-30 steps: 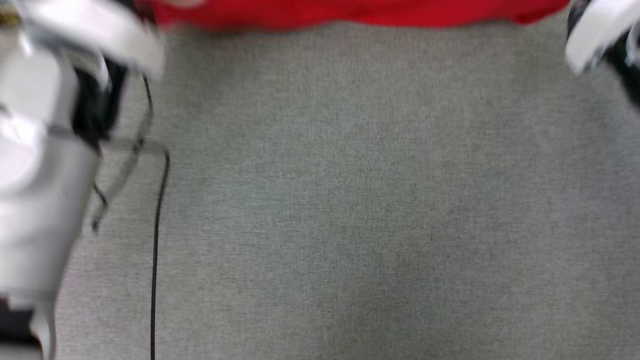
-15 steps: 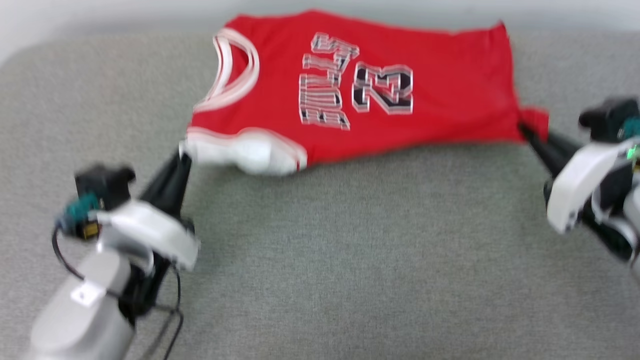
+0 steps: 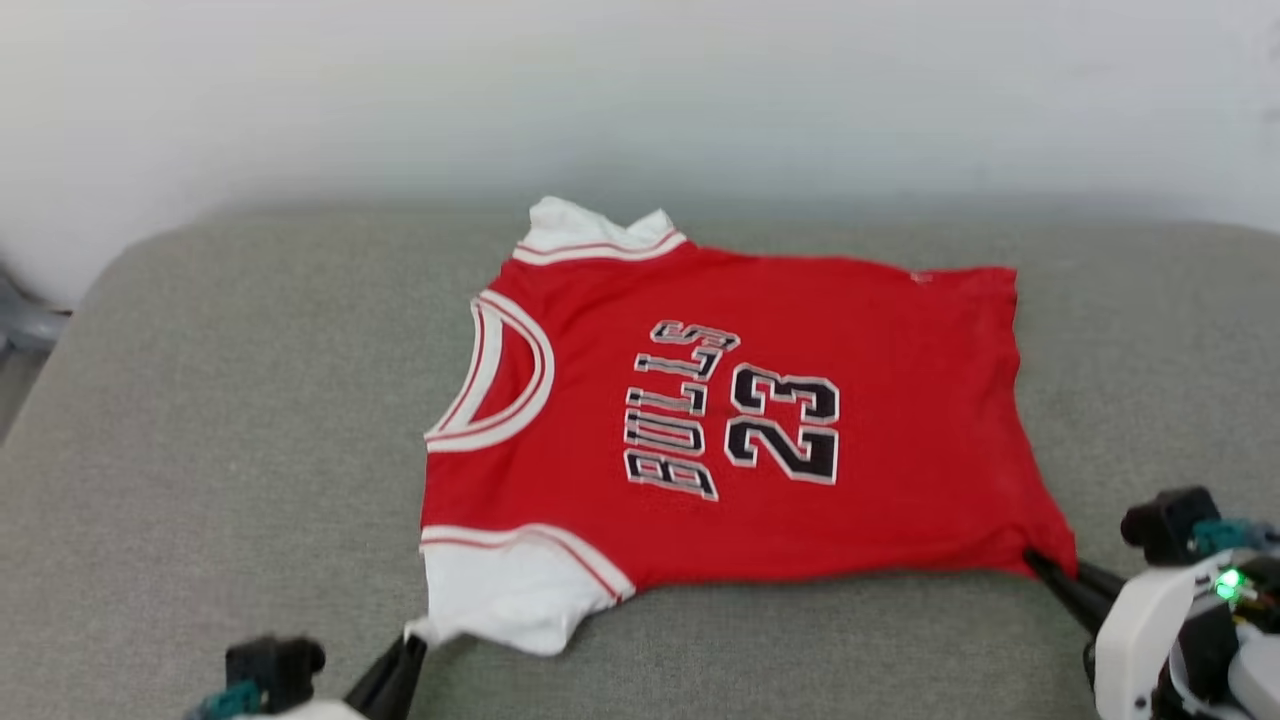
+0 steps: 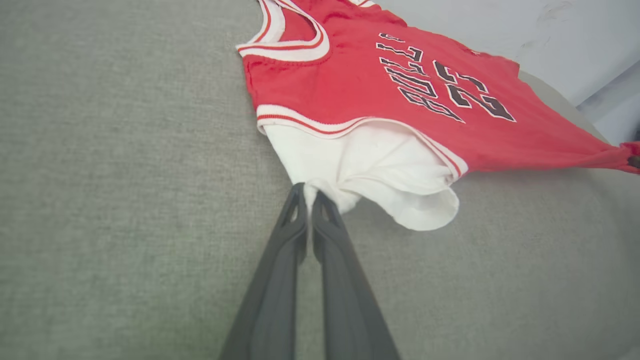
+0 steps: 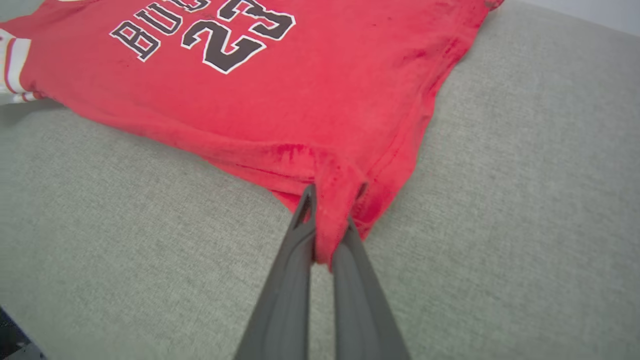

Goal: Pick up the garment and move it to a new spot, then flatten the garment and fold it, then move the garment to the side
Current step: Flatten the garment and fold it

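Pinching the garment [image 3: 720, 430] at its two near corners, I had it lying spread, printed side up, on the grey fabric surface [image 3: 220, 400], towards the far edge where a pale wall [image 3: 640, 90] rose behind it. My left gripper [image 4: 307, 192] had its two dark fingers pressed together on the edge of the white sleeve [image 4: 370, 165] nearest me, and the cloth bunched into a small fold where the tips met. My right gripper [image 5: 331, 202] was closed on the red hem corner [image 5: 345, 170] at the other end, with a tuck of fabric squeezed between the fingers and wrinkles fanning out from the grip. The shirt lay sideways to me: its striped neckline [image 3: 500, 380] pointed to my left, its hem to my right, and the black letters and the number 23 [image 3: 785, 425] ran across the middle. The second white sleeve [image 3: 590, 230] peeked out at the far side. The near edge between my two grips was drawn fairly straight.
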Robot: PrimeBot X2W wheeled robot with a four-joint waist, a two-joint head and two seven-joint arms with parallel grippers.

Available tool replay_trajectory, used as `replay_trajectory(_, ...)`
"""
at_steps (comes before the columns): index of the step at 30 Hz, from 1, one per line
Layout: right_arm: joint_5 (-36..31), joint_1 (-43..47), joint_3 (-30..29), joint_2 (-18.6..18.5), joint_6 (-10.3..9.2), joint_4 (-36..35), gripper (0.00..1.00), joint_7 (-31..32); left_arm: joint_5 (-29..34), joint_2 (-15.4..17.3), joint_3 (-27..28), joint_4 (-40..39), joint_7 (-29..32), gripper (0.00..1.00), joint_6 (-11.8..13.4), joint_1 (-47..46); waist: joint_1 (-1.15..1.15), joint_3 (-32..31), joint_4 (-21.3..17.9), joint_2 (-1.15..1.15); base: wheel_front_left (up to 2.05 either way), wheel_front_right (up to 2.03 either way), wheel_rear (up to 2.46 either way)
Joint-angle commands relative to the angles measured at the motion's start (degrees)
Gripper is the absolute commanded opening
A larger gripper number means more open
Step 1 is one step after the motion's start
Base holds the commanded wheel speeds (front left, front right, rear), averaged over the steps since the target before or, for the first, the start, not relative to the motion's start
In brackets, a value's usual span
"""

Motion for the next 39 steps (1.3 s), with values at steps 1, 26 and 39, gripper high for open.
replay_trajectory(1, 0.13, 2.53, 0.21, -0.67, -0.09, -0.92, 0.00, 0.09, -1.35, 0.14, 0.40, -0.55, -0.01, 0.00, 0.72, 3.17, 0.02, -2.26, -0.09, -0.01, 0.00, 0.00, 0.00)
replay_trajectory(26, 1.34, 16.77, -6.63, -4.73, -0.09, -11.92, 0.00, 3.57, -1.59, 5.08, 0.40, -13.67, 2.49, 0.00, 5.14, 11.23, 0.02, -3.62, -0.32, -0.01, 0.00, 0.00, 0.00)
replay_trajectory(39, 0.04, 10.89, -12.08, -2.39, -0.08, -14.91, 0.00, 7.79, 3.40, 4.78, 0.00, -6.13, 6.47, 0.00, -0.05, -10.73, 0.02, 2.92, -3.79, -0.01, 0.00, 0.00, 0.00)
